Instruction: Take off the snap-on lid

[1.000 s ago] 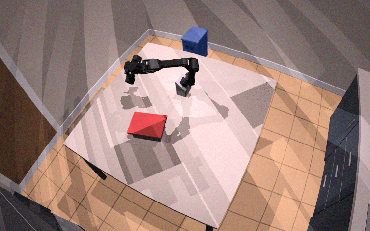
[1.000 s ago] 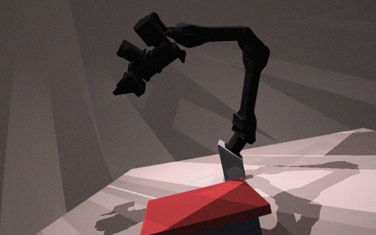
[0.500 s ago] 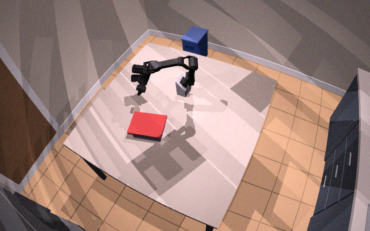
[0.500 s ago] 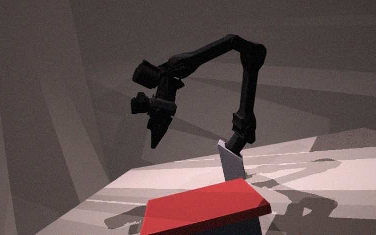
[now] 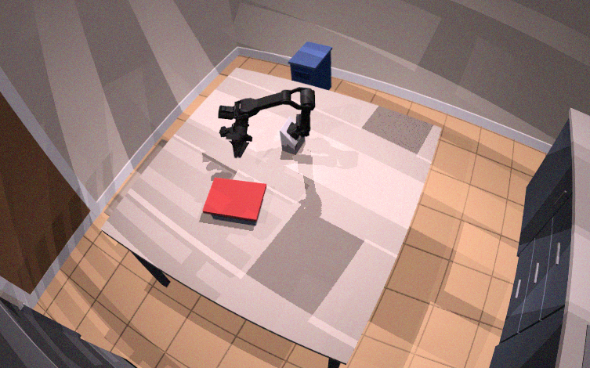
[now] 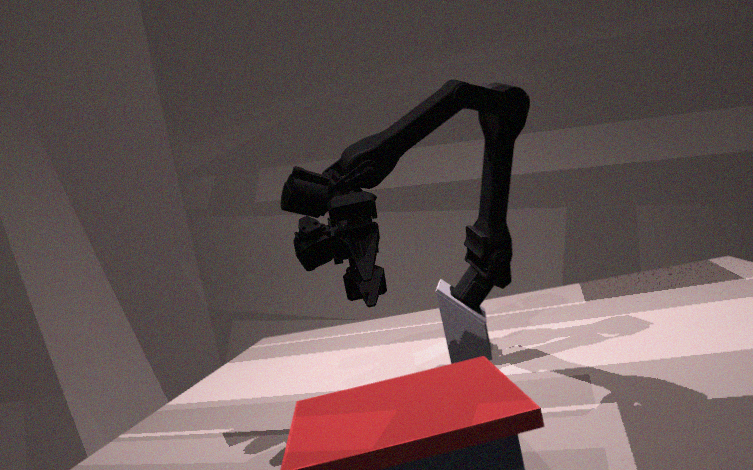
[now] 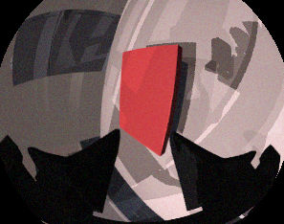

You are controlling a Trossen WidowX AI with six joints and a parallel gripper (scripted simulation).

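Note:
The red snap-on lid (image 5: 234,198) (image 6: 408,408) (image 7: 147,99) sits flat on the dark blue storage box (image 5: 233,220) (image 6: 472,455), of which only a thin edge shows under it. My gripper (image 5: 239,150) (image 6: 371,291) (image 7: 145,135) hangs in the air above the table, behind the box and well clear of the lid, pointing down. Its fingers stand half apart with nothing between them. In the wrist view the lid lies ahead between the two dark fingers.
The arm's base (image 5: 291,139) (image 6: 463,326) stands on the table (image 5: 356,192) behind the box. A blue cabinet (image 5: 310,63) stands on the floor past the table's far edge. Dark cupboards (image 5: 544,237) line the right wall.

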